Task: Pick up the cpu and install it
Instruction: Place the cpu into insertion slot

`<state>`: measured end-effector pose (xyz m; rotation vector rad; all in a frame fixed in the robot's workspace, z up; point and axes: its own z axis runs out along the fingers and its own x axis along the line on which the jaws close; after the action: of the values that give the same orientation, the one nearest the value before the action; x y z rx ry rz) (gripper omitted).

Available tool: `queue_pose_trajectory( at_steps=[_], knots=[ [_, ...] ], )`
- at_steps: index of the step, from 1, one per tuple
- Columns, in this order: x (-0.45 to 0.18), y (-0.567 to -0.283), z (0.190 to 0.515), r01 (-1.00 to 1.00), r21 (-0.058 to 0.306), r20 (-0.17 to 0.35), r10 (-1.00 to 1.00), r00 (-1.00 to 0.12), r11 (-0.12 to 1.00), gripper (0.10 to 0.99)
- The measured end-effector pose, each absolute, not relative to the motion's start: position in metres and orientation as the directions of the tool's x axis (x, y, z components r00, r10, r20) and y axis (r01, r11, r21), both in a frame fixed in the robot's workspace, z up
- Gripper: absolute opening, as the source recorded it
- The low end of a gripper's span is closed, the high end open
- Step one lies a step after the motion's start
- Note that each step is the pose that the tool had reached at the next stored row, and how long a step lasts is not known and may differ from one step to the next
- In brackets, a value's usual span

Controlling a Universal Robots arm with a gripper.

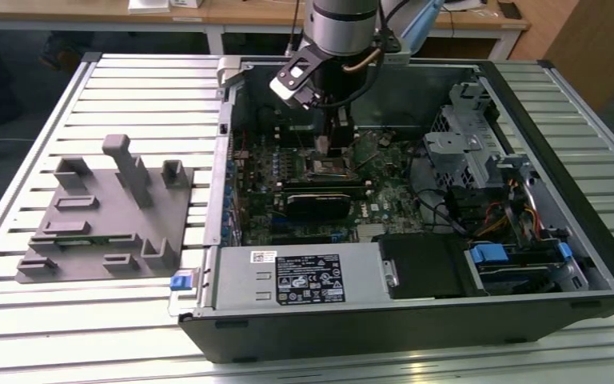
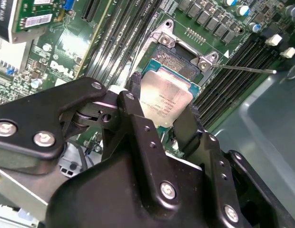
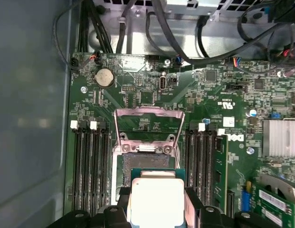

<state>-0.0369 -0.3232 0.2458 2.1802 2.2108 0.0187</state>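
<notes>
Clenched on the cpu (image 2: 165,99) with the gripper (image 2: 162,108), one finger on each of two opposite edges. Held low over the open socket (image 3: 147,161), mid-board inside the case (image 1: 392,340), between the banks of memory slots (image 3: 90,175). Touching the socket or just clear of it: cannot tell.

Silvery cpu (image 2: 165,100), black gripper (image 2: 159,121), green motherboard (image 3: 152,92).

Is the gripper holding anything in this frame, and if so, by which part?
Yes. In the second wrist view the gripper holds the cpu by two opposite side edges, over the open socket.
</notes>
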Motion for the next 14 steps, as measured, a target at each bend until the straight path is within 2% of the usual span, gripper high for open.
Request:
queue_pose_trajectory(
  at_steps=[14],
  knots=[
    [-0.0369,-0.3232,0.2383,0.999,0.034,-0.019,1.000,-0.013,0.014,0.525]
  ],
)
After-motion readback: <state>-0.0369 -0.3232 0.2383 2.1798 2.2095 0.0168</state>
